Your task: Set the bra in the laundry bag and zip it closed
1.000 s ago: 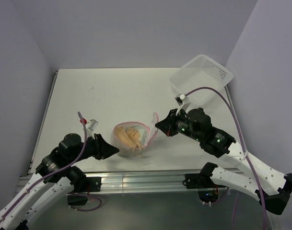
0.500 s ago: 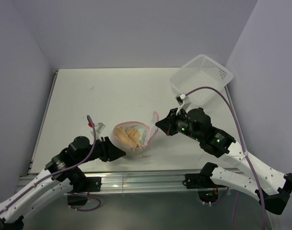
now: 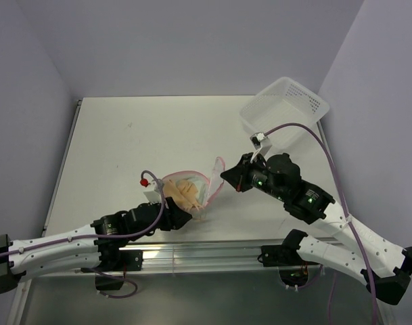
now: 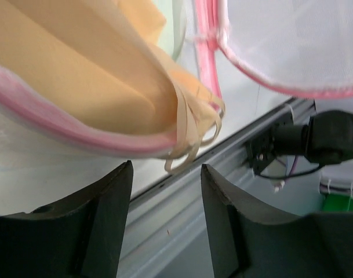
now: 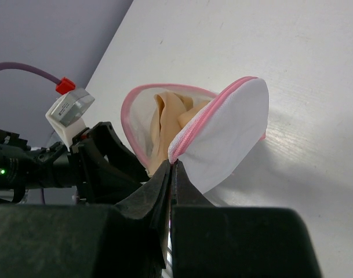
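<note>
The laundry bag, a white mesh pouch with a pink zipper rim, lies open near the table's front edge. The peach bra sits inside it, and its straps hang over the near rim. My right gripper is shut on the bag's lid at the pink zipper edge and holds it lifted. My left gripper is open at the bag's near side, its jaws just below the dangling straps and holding nothing.
A white perforated plastic basket stands at the back right. The table's front edge and its metal rail lie right under the bag. The right arm's base shows beyond the rail.
My left arm has swept right and low along the front edge, up to the bag's near side. My right gripper has held the lid nearly still.
</note>
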Tool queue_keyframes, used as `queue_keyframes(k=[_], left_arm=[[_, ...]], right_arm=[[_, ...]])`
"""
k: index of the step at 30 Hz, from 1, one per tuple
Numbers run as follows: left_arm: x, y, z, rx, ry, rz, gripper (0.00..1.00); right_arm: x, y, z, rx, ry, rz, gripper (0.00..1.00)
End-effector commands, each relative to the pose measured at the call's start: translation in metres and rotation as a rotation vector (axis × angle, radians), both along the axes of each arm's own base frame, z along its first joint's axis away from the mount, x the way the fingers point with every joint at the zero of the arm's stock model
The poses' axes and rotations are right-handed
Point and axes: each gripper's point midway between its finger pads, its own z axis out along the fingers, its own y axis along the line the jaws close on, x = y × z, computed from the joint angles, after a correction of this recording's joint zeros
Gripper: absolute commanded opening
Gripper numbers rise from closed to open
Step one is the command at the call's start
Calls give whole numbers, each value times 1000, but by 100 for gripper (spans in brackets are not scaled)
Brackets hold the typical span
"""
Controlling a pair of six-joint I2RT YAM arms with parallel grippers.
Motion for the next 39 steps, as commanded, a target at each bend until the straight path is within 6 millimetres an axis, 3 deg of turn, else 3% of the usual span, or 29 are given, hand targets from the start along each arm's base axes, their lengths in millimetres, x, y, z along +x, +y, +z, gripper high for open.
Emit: queue_keyframes(k=[1,10,19,24,28,30,35,39], left_arm=[[21,-4,19,-64,-75,100,57],[27,-14,7,-49,-77,112,53],[13,-30,19,-92,-70,32,30],[-13,-50,41,-121,-26,-132,26],[-21,-58,69,-174,-46,-198,6],[-24,-61,79,-191,-57,-223,3],[-12,-54,99,-196,-99,-160,0],[22,-27,108,-142,-173,47,0]], right_arm=[[1,1,16,42,-57,3,0],[-1,4,14,55,-58,20,0],[0,4,9,43,-50,17,0],[1,3,9,41,-52,12,0],[1,2,5,34,-49,9,0],[2,2,1,24,-44,4,0],[1,1,-5,9,-39,6,0],[-3,2,-8,14,-36,25,0]])
